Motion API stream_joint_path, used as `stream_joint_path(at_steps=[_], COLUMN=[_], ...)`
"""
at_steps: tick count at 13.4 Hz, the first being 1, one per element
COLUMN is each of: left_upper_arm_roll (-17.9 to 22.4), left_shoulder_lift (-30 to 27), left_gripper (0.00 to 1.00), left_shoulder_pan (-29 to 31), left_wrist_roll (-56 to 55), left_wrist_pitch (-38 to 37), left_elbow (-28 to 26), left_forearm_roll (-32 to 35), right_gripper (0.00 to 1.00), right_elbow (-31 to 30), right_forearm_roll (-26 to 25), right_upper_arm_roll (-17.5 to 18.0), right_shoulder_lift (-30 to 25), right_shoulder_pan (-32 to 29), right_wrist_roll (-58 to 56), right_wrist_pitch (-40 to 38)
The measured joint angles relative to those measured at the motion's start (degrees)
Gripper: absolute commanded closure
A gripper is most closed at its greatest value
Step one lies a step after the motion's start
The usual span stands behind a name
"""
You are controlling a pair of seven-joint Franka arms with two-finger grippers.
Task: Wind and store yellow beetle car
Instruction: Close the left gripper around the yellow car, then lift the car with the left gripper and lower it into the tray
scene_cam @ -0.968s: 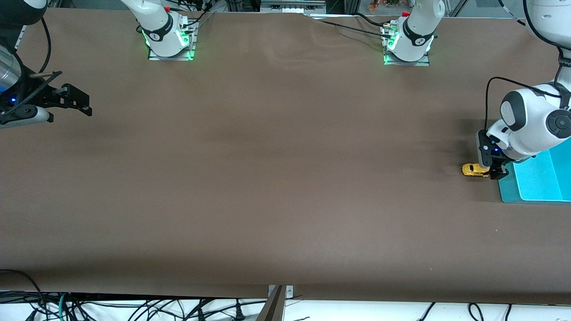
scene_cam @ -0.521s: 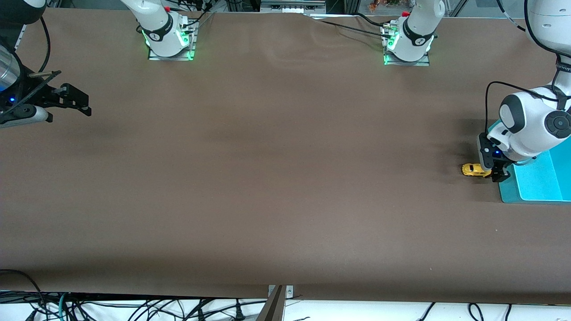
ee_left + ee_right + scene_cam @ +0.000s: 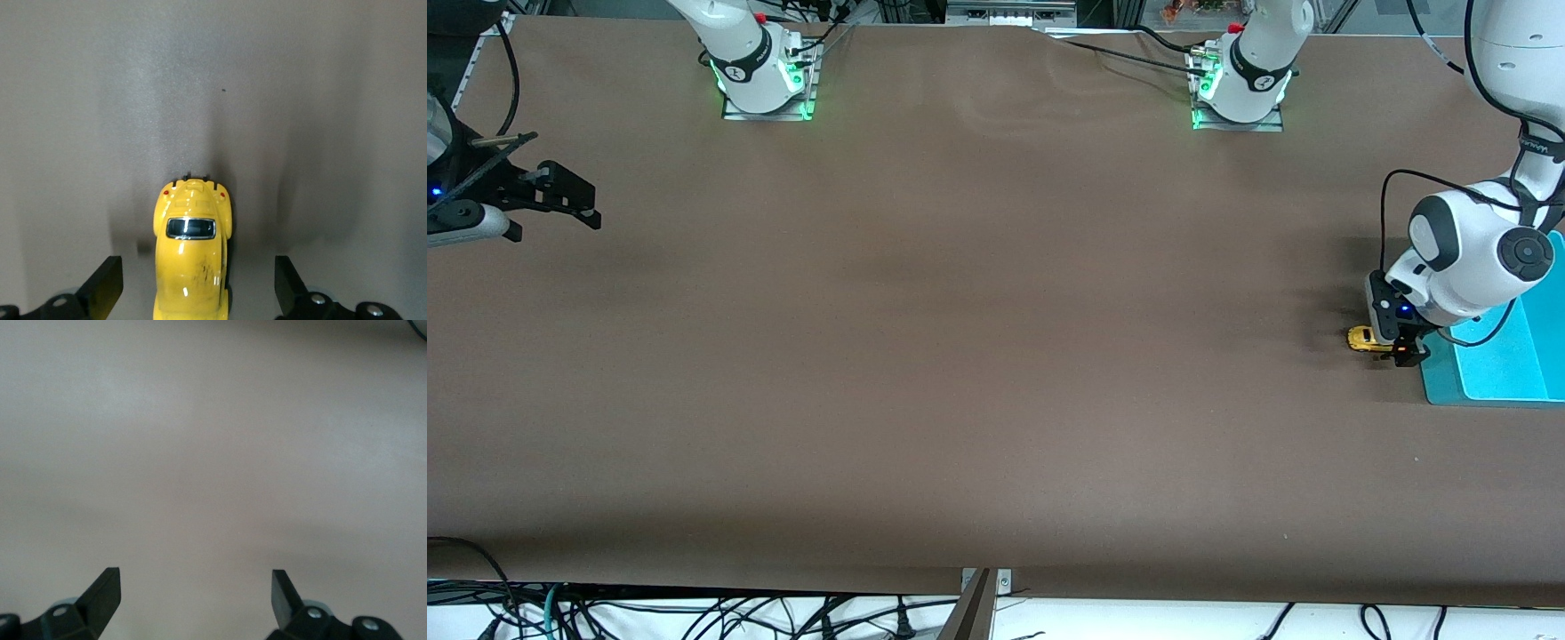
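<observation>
Since the earlier frames, the left gripper (image 3: 1398, 348) has moved down toward the counter, so it now covers more of the small bright yellow beetle toy car with dark windows (image 3: 1360, 339). The right gripper (image 3: 560, 191) has stayed in place; it waits with its fingers spread over the bare brown counter (image 3: 960, 356).

In the left wrist view the car (image 3: 192, 257) sits on the counter between the two released black fingers (image 3: 105, 287), with a clear gap at each side. On the front view's clock face, the car lies at about 3 o'clock, just beside the edge of the flat turquoise plastic tray (image 3: 1494, 364).

To do this step well, I think the fingers must come lower around the car body and close on its sides, centred, so the tiny car does not twist or slip out. Then the wheels can be dragged backward for winding.

The tray shows nothing inside in its visible part; the left arm hides some of it.
</observation>
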Motion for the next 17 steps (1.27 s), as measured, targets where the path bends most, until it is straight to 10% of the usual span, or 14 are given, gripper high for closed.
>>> stream_joint_path(at_steps=[1, 5, 11, 17], left_upper_arm_roll=[0.0, -0.1, -2.8, -4.2], left_shoulder_lift=[0.2, 0.2, -1.2, -5.6], left_gripper=[0.63, 1.00, 0.98, 0.98], left_shoulder_pan=[0.0, 0.0, -0.7, -0.9], left_wrist_roll=[0.0, 0.0, 0.0, 1.0], left_wrist_pitch=[0.0, 0.4, -3.3, -31.5], left_elbow=[0.0, 0.1, 1.5, 16.8], left_forearm_roll=[0.0, 0.0, -1.9, -4.3], right_gripper=[0.00, 0.00, 0.00, 0.00], right_elbow=[0.0, 0.1, 0.1, 0.4], right_forearm_roll=[0.0, 0.0, 0.0, 0.0], right_upper_arm_roll=[0.0, -0.1, -0.4, -0.6], right_shoulder_lift=[0.0, 0.0, 0.7, 1.7], right_shoulder_pan=[0.0, 0.0, -0.1, -0.2], right_wrist_roll=[0.0, 0.0, 0.0, 0.0], right_wrist_pitch=[0.0, 0.0, -0.1, 0.0])
